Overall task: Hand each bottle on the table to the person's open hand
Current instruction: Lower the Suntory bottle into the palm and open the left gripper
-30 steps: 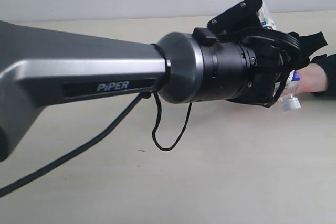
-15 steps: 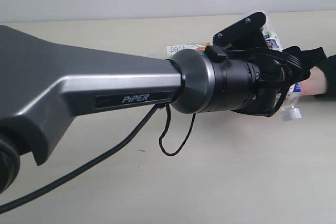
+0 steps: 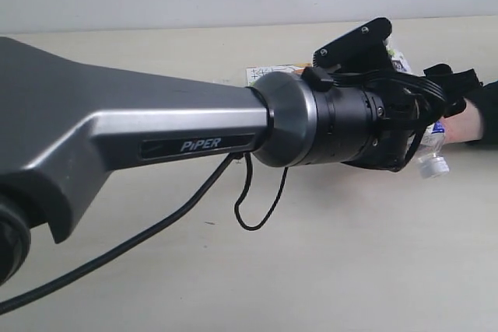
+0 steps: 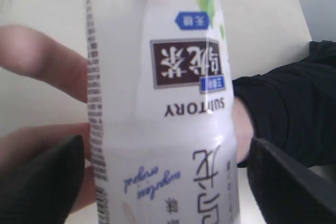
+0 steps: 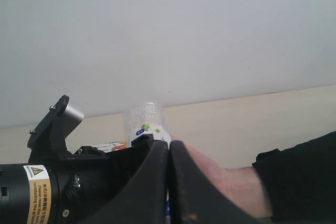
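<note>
My left pincer [image 4: 163, 195] was opening around the white-blue bottle [image 4: 157, 103], which hung cap-down and roughly upright above the surface [image 3: 327, 254], just beside the person's open hand [image 5: 212, 177], though whether it touched I couldn't tell.

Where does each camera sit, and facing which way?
Exterior: off the arms, over the table; the left arm fills it, stretched toward the black sleeve.
Left wrist: on that arm, close on the white-blue bottle between its fingers.
Right wrist: behind the shut right gripper, facing the person's hand.
Both wrist views share bottle and sleeve.
</note>
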`<state>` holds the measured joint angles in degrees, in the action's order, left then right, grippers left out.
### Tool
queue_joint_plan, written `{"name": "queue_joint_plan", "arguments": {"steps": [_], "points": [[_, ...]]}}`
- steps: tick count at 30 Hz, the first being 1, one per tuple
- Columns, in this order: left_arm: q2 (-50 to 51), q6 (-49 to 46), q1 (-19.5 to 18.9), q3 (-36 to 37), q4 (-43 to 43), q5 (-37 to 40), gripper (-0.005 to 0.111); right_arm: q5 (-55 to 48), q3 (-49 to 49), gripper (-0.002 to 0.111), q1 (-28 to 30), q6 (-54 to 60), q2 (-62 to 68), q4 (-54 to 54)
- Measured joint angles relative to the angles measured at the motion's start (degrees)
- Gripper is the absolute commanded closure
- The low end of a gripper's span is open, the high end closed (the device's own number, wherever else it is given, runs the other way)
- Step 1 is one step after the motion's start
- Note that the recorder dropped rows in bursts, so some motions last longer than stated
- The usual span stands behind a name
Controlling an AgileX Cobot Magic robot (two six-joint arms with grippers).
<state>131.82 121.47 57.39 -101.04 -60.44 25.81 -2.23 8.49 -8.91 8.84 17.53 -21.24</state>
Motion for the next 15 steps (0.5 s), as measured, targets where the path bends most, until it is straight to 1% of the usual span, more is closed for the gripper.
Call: {"name": "queue_joint_plan", "arguments": {"steps": [10,15], "points": [[-0.12,-1.26,-0.07,0.0,-0.1,0.89,0.021,0.0,0.0,0.108,0.0,0.0,0.0,0.0],[-2.32,-4.24,-0.07,0.0,0.82,0.89,0.021,0.0,0.0,0.108,0.0,0.0,0.0,0.0]]}}
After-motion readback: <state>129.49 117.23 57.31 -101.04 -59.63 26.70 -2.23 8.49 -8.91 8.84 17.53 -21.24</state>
